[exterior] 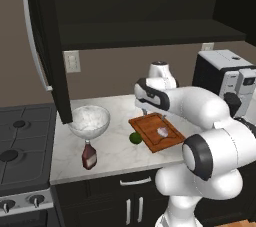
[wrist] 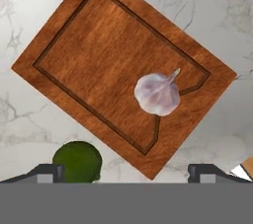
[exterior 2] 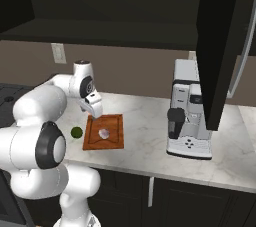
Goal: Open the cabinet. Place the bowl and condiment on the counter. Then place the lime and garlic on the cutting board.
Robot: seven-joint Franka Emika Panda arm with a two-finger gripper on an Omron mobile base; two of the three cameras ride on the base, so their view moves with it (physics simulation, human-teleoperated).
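Observation:
The cabinet (exterior: 140, 6) stands open, its door (exterior: 42, 36) swung out to the left. On the counter (exterior: 115, 158) sit the marbled bowl (exterior: 89, 120) and, in front of it, the dark-red condiment (exterior: 89, 157). The garlic (wrist: 158, 93) lies on the cutting board (wrist: 94, 50). The lime (wrist: 76, 161) rests on the marble just off the board's edge, also seen as the lime (exterior: 135, 137) left of the board. My gripper (wrist: 127, 173) hangs open above the board's edge, nothing between its fingertips (wrist: 47, 172). From the right, the gripper (exterior 2: 95, 113) hovers over the board's far left corner.
A black gas stove (exterior: 20, 141) borders the counter on the left. A coffee machine (exterior 2: 187, 116) stands to the right of the board. The right cabinet door (exterior 2: 220, 46) hangs open over the machine. Low black cabinets (exterior: 130, 196) run under the counter.

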